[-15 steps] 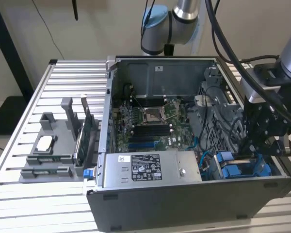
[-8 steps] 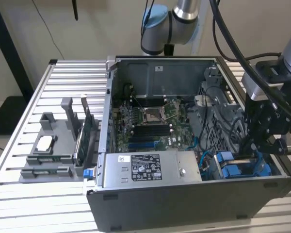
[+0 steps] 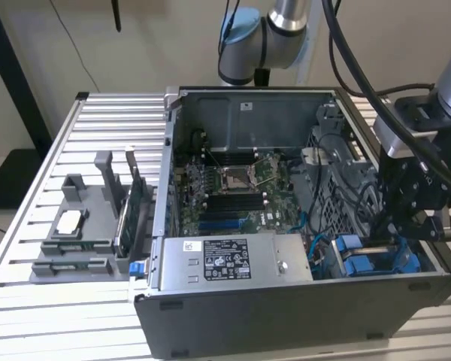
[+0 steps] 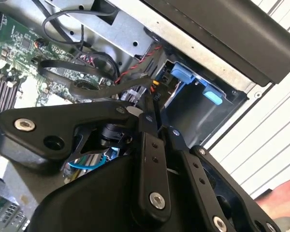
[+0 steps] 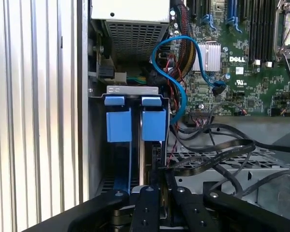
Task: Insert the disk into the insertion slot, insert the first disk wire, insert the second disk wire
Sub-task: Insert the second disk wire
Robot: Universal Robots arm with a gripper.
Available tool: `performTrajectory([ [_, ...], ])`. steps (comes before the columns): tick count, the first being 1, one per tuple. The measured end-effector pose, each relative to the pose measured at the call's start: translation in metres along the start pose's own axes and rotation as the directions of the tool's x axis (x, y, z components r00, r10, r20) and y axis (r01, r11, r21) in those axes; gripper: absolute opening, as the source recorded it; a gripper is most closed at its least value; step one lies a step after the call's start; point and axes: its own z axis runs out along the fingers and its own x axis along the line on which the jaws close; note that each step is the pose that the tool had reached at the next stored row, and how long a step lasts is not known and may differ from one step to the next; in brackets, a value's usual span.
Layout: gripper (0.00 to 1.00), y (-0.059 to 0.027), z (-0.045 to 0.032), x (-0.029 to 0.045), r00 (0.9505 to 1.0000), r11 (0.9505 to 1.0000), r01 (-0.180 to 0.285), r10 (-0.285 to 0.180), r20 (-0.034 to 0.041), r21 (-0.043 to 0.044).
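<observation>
The exterior view shows a dark-grey sheet-metal computer case (image 3: 286, 316) lying open on a ribbed aluminium bench (image 3: 52, 316). Inside it are a green motherboard (image 3: 233, 192) and a grey power-supply box (image 3: 233, 259) with a white sticker. The black gripper (image 3: 395, 239) hangs over the drive bay at the case's corner nearest the bench's edge on the exterior view's right. The insertion slot (image 5: 135, 92) is a grey metal bay with bright blue plastic tabs. In the first wrist view the disk (image 5: 153, 124) sits in this slot, its smooth blue carrier frame facing up. The jaws are drawn together on a thin flat black wire (image 5: 212, 157) just above the slot. A glossy blue cable (image 5: 179, 72) loops across the motherboard beside the bay. A grey moulded fixture (image 3: 83, 233) stands on the bench beside the case.
</observation>
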Motion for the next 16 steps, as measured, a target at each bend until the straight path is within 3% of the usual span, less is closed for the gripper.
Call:
performTrajectory([
  [12,0.16,0.0000,0.0068,0.0004,1.0000,1.0000,0.000,0.000,-0.0002,0.0001],
  [16,0.16,0.0000,0.0014,-0.0001,1.0000,1.0000,0.000,0.000,0.0035,-0.0025],
])
